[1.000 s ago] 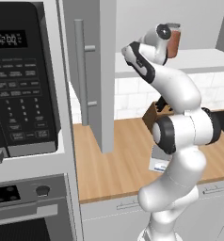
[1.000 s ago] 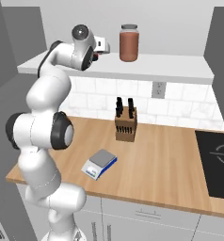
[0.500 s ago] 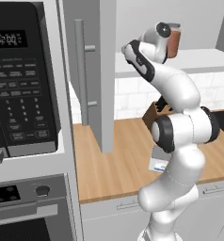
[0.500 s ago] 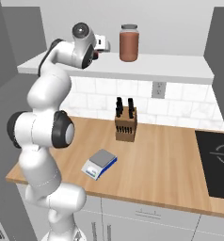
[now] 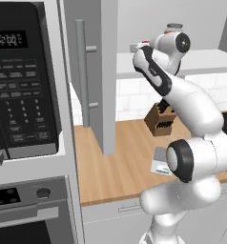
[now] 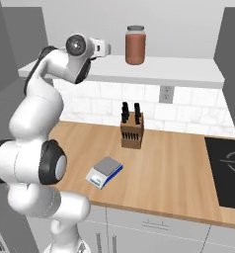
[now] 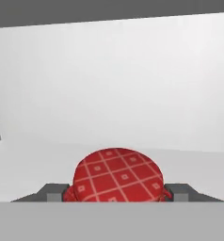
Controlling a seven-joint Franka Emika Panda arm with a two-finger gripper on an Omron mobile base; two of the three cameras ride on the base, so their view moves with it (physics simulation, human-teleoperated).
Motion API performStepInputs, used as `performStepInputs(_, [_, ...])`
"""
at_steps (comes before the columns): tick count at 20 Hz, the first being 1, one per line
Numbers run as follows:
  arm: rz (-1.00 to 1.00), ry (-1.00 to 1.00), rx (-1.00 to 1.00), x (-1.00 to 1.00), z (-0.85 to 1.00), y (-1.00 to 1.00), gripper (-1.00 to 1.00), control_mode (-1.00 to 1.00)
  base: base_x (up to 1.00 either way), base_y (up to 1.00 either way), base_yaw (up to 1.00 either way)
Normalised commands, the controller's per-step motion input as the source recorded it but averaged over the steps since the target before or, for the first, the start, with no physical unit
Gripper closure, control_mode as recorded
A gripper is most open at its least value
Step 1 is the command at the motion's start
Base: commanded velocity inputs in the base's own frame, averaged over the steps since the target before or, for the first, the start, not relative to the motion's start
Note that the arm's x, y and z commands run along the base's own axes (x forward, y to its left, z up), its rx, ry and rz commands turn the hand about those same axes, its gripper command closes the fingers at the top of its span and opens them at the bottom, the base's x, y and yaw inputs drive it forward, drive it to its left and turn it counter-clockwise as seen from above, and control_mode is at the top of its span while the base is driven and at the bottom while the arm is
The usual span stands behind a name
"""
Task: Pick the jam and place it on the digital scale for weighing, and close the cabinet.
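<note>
The jam (image 7: pixel 117 175), a squat jar with a red checked lid, sits between the two grey fingers (image 7: pixel 52 192) of the gripper (image 7: pixel 117 195), which press against its sides: the hand holds it. The hand is up inside the open cabinet (image 5: pixel 100 71), at shelf (image 6: pixel 154 71) height. Just beyond the hand on that shelf stands a taller brownish-red jar (image 6: pixel 135 45) with a grey lid. Far below the hand on the wooden counter (image 6: pixel 169 163) lies the scale (image 6: pixel 105 171), its platform bare. The knife block (image 6: pixel 131 128) stands behind the scale, knives in its slots. The cabinet door (image 5: pixel 93 76) stands swung out.
</note>
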Motion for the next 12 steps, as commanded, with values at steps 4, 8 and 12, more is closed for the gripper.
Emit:
performStepInputs(4, [0.0,-0.28,0.07,-1.0,0.0,0.03,1.0,-1.0,0.0,0.0,0.0])
performStepInputs(8, [0.0,-0.13,0.05,-1.0,0.01,0.0,1.0,-1.0,0.0,0.0,0.0])
performStepInputs(12, [0.0,-0.1,0.01,-1.0,0.28,-0.12,1.0,-1.0,0.0,0.0,0.0])
